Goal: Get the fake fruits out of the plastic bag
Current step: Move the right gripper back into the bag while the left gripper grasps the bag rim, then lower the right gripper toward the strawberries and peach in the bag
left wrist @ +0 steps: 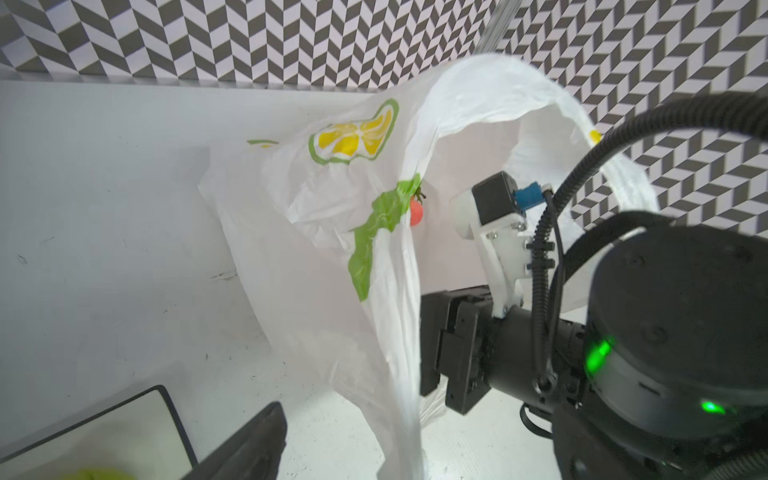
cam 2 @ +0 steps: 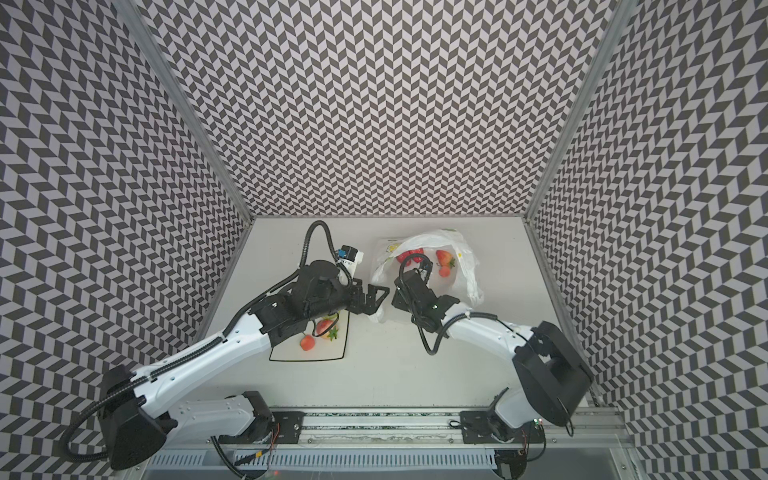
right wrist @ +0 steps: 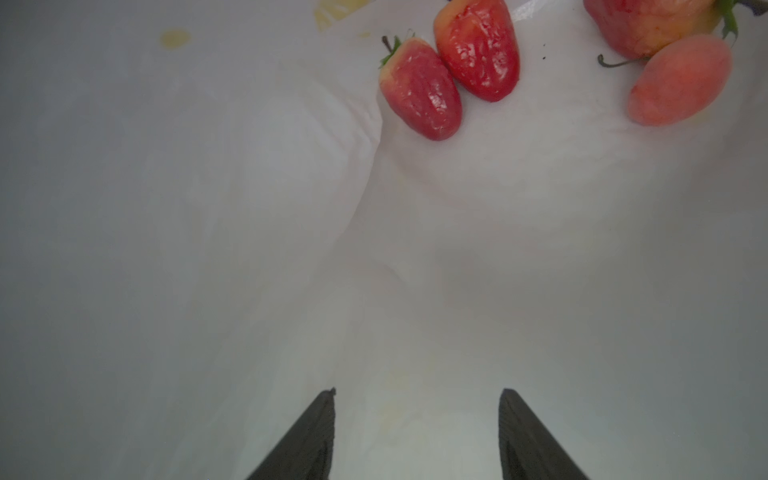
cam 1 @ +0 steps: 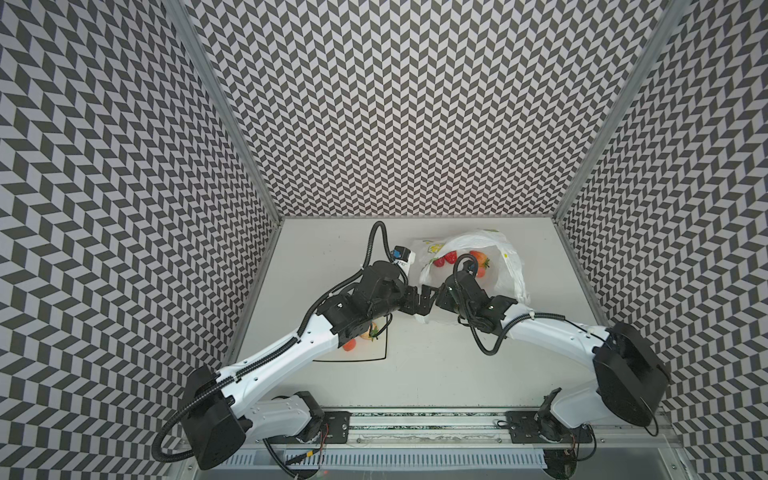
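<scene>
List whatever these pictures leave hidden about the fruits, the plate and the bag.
- Plate: in both top views the left arm covers part, so its fruit count is uncertain.
- Light-green fruit: left wrist view, blurred, cut off by the picture's edge.
- Large strawberry: right wrist view, cut off by the edge.
- Plastic bag: left wrist view, its film hides every fruit inside except one orange-pink ball.

Plastic bag (left wrist: 316,249) thin, crinkly; strawberries (right wrist: 419,89) glossy; table (cam 1: 436,365) matt, smooth.
</scene>
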Robot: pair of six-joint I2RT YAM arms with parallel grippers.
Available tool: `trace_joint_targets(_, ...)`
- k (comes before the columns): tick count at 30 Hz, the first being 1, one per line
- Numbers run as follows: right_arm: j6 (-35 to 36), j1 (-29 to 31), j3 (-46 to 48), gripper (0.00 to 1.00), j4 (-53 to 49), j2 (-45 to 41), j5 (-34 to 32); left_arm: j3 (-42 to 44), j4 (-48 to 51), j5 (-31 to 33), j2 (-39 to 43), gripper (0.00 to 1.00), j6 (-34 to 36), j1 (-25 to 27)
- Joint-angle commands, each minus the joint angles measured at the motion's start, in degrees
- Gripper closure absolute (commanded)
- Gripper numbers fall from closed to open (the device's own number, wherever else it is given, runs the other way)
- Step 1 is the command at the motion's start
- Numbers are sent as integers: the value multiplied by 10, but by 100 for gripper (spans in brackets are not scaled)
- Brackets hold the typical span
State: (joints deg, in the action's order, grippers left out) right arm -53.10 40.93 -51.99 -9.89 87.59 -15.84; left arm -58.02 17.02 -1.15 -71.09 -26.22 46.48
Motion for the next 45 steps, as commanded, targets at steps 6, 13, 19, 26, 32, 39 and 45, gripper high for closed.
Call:
trace_joint_targets(6, -101, -74, -43, 34, 124, 88, 45, -47, -44, 45, -92, 20, 34, 1)
trace_joint_targets(13, -98, -154, -19, 30, 152, 111, 98, -114, -119, 87, -167, 76, 65, 1)
trace_joint_targets(19, -95, -187, 10, 26, 166, 91, 97, -213, -179, 24, -216, 100, 159, 11)
trace_joint_targets(26, -82, -221, 76, 23, 168, 32, 91, -199, -284, -165, -189, 100, 286, 63)
trace_joint_targets(32, -36, -233, 107, 21, 146, -6, 92, -39, -278, -161, -117, 100, 232, 20)
trace_joint_targets(39, 43, -226, 78, 23, 128, -2, 141, 85, -241, -99, -47, 100, 172, 2)
trace_joint_targets(45, 42, -212, 36, 23, 110, 22, 127, 105, -233, -76, -38, 100, 132, 4)
